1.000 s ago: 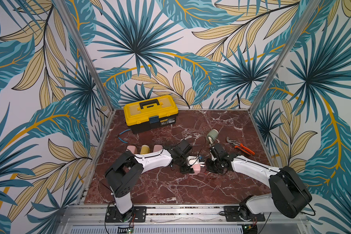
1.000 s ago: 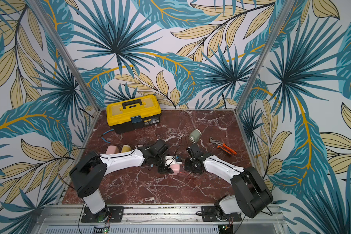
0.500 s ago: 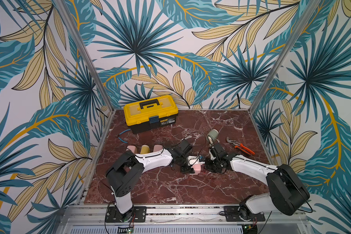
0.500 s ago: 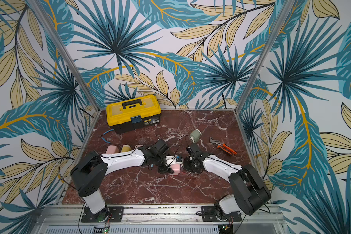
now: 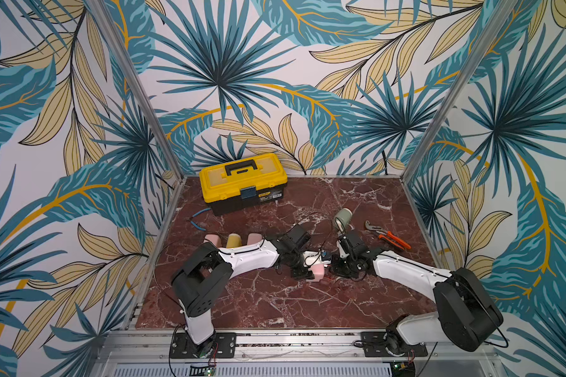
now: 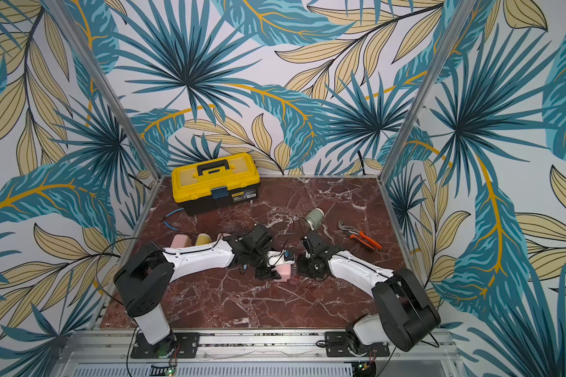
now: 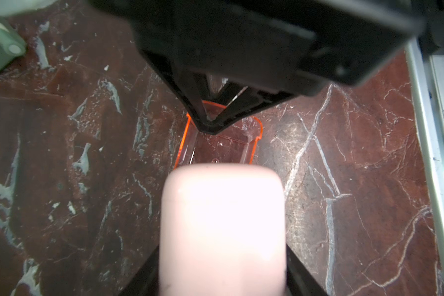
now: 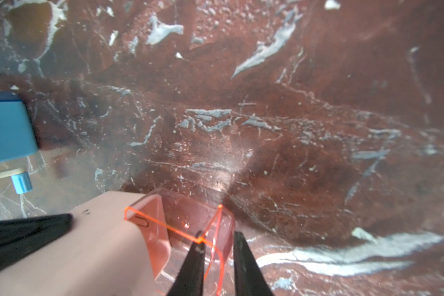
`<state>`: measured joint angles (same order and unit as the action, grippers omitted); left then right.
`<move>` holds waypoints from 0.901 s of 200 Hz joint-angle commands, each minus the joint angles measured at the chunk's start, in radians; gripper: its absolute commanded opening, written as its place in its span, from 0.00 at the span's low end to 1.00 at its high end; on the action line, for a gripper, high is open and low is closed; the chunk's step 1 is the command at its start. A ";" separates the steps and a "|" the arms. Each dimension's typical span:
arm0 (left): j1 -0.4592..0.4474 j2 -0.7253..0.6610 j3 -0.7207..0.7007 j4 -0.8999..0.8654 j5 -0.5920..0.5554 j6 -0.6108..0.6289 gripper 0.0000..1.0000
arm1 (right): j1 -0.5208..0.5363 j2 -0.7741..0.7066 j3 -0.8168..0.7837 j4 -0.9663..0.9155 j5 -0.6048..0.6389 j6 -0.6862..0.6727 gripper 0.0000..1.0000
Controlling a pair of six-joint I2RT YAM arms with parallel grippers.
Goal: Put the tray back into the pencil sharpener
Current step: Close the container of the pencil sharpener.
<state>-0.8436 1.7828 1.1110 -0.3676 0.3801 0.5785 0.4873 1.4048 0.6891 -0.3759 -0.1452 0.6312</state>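
Near the middle of the marble table (image 5: 275,303), the two grippers meet nose to nose over one small job. The left gripper (image 7: 222,276) is closed on the pink pencil sharpener (image 7: 221,225), with a finger on either flank bracing the body. The tray (image 8: 190,217), a clear orange plastic drawer, has its inner end already inside the sharpener's mouth. Its outer end sticks out toward the right gripper (image 8: 218,241), so it is partly home but not flush. That gripper's jaws stand narrow and astride the tray's outer end wall, one finger inside the tray and one outside. They only flank that wall and do not pinch it yet.

The tray looks light, thin-walled and slick (the sort of moulding that is stiff enough to push but might crack if squeezed hard). The end wall is probably the right place to take it. It is the most exposed part, and a push there runs straight along the slide. A grip on the long side walls would likely bow them and bind the drawer. The sharpener is probably light too, so it would skate away unless the left gripper holds it. The main risk seems to be the tray cocking in its slot.
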 commanded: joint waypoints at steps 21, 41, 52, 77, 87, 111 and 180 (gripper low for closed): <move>-0.008 0.029 0.006 0.016 -0.017 0.015 0.48 | 0.006 -0.018 -0.035 -0.024 0.015 -0.063 0.23; -0.008 0.030 0.003 0.016 -0.016 0.015 0.48 | 0.007 -0.017 -0.041 0.000 0.001 -0.076 0.23; -0.008 0.030 0.003 0.017 -0.018 0.015 0.48 | 0.006 -0.009 -0.043 0.009 0.003 -0.083 0.21; -0.008 0.031 0.005 0.017 -0.024 0.015 0.48 | 0.005 0.014 -0.043 0.017 0.002 -0.107 0.17; -0.008 0.030 0.007 0.017 -0.027 0.014 0.48 | 0.005 0.019 -0.041 0.017 -0.001 -0.117 0.17; -0.008 0.032 0.010 0.016 -0.037 0.015 0.48 | 0.006 0.023 -0.030 -0.003 -0.003 -0.149 0.15; -0.008 0.041 0.021 0.016 -0.033 0.012 0.47 | 0.006 0.036 -0.028 0.048 -0.061 -0.152 0.16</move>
<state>-0.8459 1.7882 1.1156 -0.3630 0.3744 0.5789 0.4881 1.4204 0.6655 -0.3664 -0.1574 0.4797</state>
